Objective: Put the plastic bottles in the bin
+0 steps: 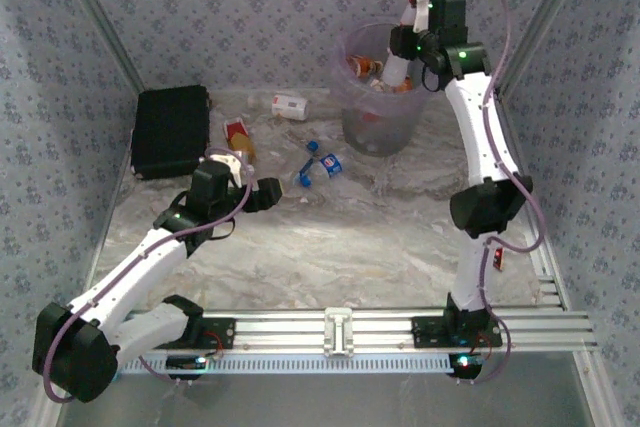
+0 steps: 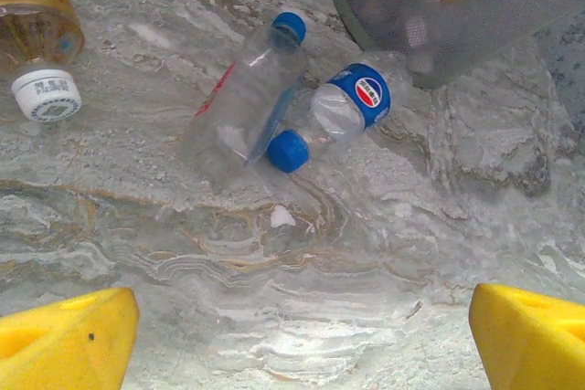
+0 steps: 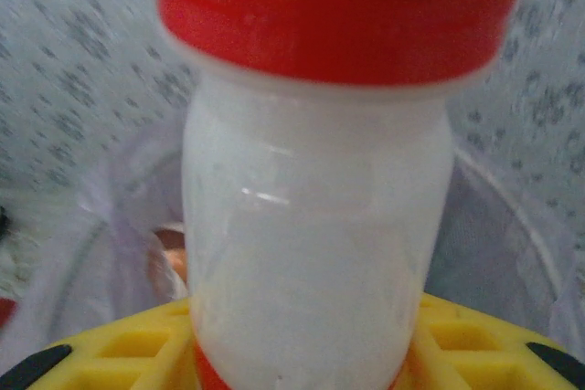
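My right gripper (image 1: pixel 410 47) hangs over the bin (image 1: pixel 352 57), a pale purple translucent bucket, and is letting go of a white bottle with a red cap (image 3: pixel 320 244). That bottle (image 1: pixel 396 74) points down into the bin's mouth, and the bin's rim (image 3: pixel 512 216) curves behind it. Several bottles lie inside the bin. My left gripper (image 2: pixel 302 344) is open above bare table, its yellow fingertips (image 2: pixel 64 340) wide apart. Ahead of it lie two clear bottles: one with a blue cap (image 2: pixel 245 98) and one with a blue label (image 2: pixel 352 102). A brown bottle (image 2: pixel 37 29) lies at the upper left.
A black case (image 1: pixel 172 130) lies at the table's left back. A small white bottle with a red label (image 1: pixel 290 105) lies near the back wall. The bin's base (image 2: pixel 457 15) stands just beyond the two clear bottles. Patterned walls close in the table.
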Controlling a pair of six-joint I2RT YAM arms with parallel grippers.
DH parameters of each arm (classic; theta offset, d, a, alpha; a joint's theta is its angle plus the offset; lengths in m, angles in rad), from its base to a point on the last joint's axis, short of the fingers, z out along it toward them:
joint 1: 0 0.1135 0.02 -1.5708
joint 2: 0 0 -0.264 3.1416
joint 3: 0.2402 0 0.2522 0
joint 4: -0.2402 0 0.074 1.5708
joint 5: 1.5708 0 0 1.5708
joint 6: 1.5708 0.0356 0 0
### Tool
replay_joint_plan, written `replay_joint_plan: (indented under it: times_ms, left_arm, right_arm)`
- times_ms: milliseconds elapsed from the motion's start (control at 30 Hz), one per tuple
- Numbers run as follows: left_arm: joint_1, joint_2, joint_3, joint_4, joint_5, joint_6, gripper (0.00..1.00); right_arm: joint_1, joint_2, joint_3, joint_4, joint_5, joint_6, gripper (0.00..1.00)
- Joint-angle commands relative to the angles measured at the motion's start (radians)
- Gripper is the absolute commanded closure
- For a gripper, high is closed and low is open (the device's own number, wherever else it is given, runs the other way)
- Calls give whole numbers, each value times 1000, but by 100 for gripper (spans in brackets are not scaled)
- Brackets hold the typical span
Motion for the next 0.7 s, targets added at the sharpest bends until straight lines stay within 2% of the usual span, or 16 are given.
replay_joint_plan:
  times_ms: [0,400,667]
  left_arm:
    - [11,-18,3,-30,-20,-13,7]
    - [15,15,15,-32,-3,-17,7]
    - [16,61,35,-19,20,-20,7]
  right_arm:
    - [0,35,26,-107,27,-33,54]
    - [4,193,67,-258,-54,-50,51]
    - [16,245,79,-302,-58,-61,48]
